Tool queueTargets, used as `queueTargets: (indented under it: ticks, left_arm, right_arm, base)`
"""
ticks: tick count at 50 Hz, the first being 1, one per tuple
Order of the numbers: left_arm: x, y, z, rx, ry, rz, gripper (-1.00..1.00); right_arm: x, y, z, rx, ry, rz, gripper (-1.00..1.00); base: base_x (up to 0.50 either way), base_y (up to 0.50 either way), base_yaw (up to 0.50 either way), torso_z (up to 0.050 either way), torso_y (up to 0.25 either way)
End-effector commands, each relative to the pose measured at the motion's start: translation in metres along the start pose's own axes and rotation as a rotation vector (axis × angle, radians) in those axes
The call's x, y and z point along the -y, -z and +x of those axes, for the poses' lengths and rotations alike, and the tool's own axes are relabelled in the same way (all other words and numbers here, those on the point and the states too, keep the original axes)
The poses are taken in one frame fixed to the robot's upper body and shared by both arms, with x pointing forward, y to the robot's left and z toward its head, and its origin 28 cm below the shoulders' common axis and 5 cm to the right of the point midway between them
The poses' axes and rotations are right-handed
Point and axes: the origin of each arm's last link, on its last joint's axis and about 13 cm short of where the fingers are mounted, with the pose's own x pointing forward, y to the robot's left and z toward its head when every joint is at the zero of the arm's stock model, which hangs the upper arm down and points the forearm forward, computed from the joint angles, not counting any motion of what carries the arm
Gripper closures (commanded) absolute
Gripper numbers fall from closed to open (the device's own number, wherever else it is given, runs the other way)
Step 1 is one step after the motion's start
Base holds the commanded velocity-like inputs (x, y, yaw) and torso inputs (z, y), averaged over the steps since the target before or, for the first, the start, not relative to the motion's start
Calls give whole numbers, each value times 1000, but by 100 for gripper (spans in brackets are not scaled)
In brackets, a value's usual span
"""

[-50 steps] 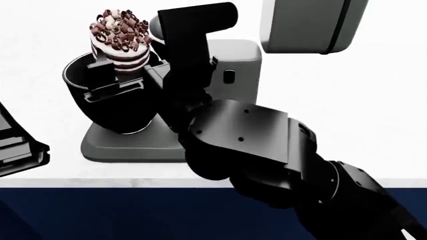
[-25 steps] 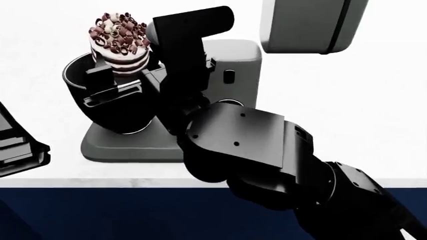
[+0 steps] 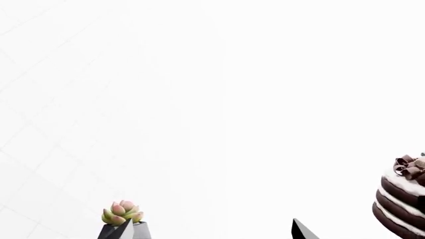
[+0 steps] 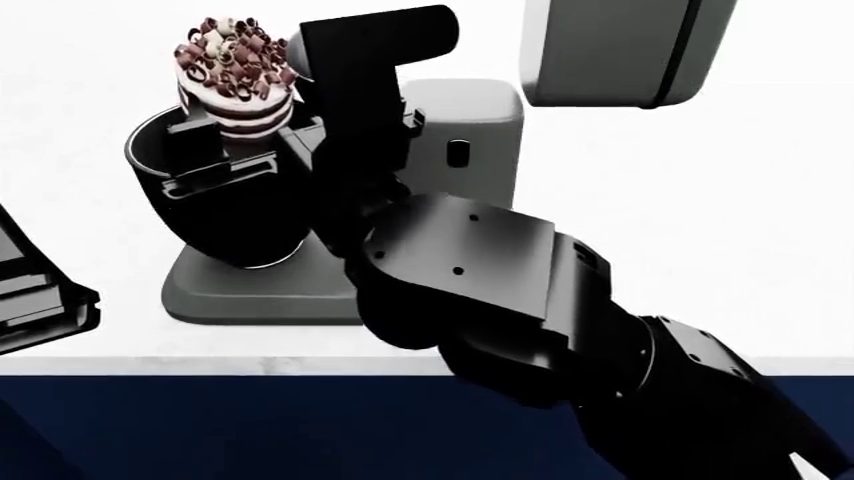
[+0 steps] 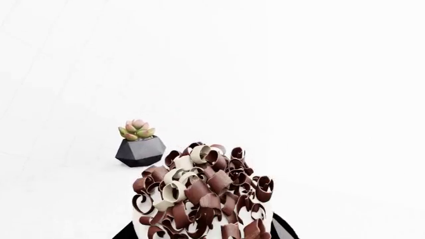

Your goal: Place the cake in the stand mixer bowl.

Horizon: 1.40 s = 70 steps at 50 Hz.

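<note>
The right gripper [image 4: 214, 160], clamped on the cake [image 4: 238, 75] at upper left, holds it over the stand mixer bowl [image 4: 234, 215] for lowering inside.

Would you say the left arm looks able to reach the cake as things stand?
Probably not easily. The right gripper holds the cake over the stand mixer bowl, and the right arm crosses the front. The left gripper sits off to the side, jaws apart.

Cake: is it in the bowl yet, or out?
Still out, not released: the cake sits over the stand mixer bowl, its lower layers above the rim, top well above, right gripper clamped on it.
</note>
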Motion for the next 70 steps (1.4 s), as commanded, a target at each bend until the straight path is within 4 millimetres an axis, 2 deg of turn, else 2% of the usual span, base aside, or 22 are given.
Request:
queueTargets:
  ticks: [1, 8, 9, 39, 53, 58, 59, 70]
  left_arm:
    - [0, 0, 0, -1, 0, 0, -100]
    - [0, 1, 0, -3, 1, 0, -100]
    - [0, 1, -1, -4, 1, 0, -100]
    - [0, 1, 0, -3, 1, -3, -100]
    - [1, 4, -1, -10, 5, -4, -100]
    - [1, 4, -1, -11, 3, -3, -100]
    - [1, 4, -1, -12, 2, -3, -100]
    - [3, 2, 0, -9, 7, -4, -100]
  right_arm:
    - [5, -11, 18, 60, 20, -12, 100]
    - [5, -11, 24, 53, 24, -8, 100]
    - [4, -9, 24, 39, 21, -17, -100]
    - [3, -3, 19, 16, -16, -2, -100]
    - [8, 4, 9, 9, -9, 69, -100]
    - [5, 2, -6, 17, -52, 73, -100]
    - [4, 3, -18, 19, -81, 61, -100]
    - [0, -2, -62, 40, -125, 45, -100]
  base:
    - [0, 0, 0, 0, 0]
    - [0, 0, 0, 1, 1]
    - [0, 0, 0, 0, 0]
    - [0, 0, 0, 0, 0]
    - [0, 0, 0, 0, 0]
    - [0, 0, 0, 0, 0]
    - [0, 0, 0, 0, 0]
    - [0, 0, 0, 0, 0]
